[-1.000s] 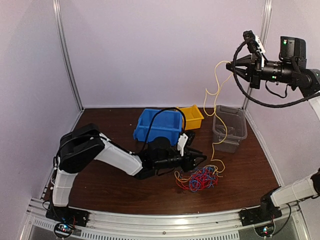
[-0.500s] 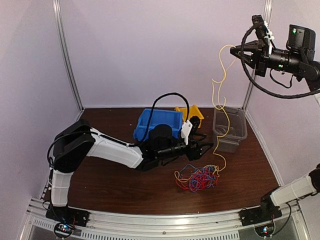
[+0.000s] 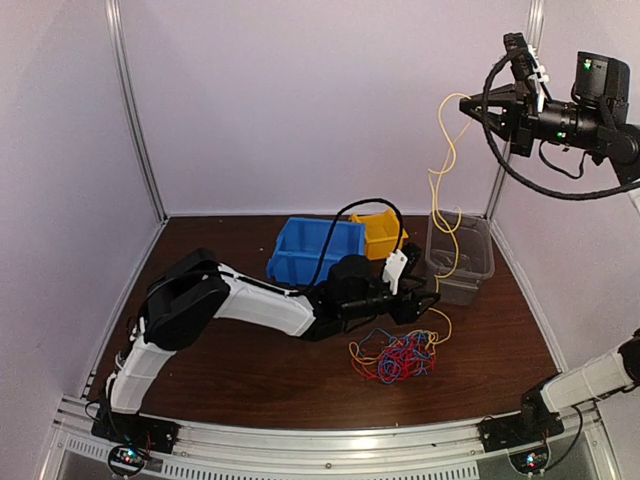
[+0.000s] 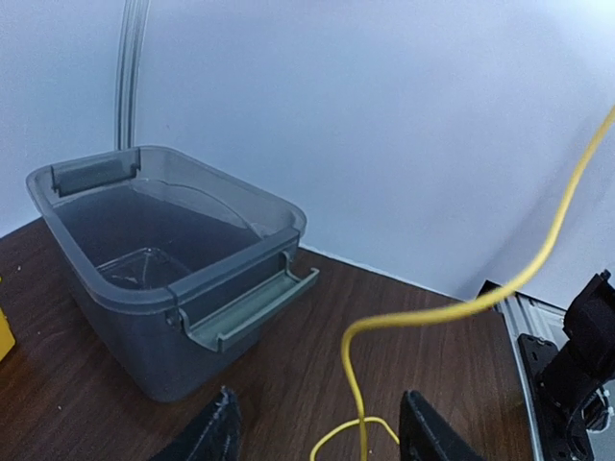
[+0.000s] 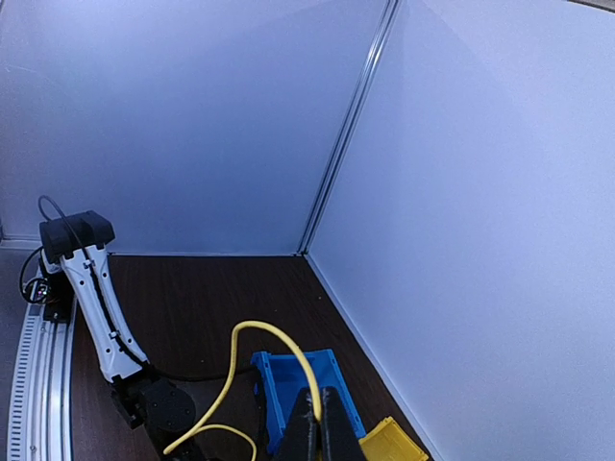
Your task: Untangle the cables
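The right gripper (image 3: 470, 104), jaws pinched shut on one yellow cable (image 3: 447, 150), lifts it high at far right above the tangled cables (image 3: 397, 357), which lie near right on the table (image 3: 230, 370). The left gripper (image 3: 424, 303), jaws wide either side of that strand, probably needs to close on it next.

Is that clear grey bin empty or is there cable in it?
Empty, as far as shows: the left wrist view looks into the bin to its bare floor; the yellow cable hangs outside it.

yellow cable (image 4: 432, 315) cropped, tangle (image 3: 398, 357) strands indistinct
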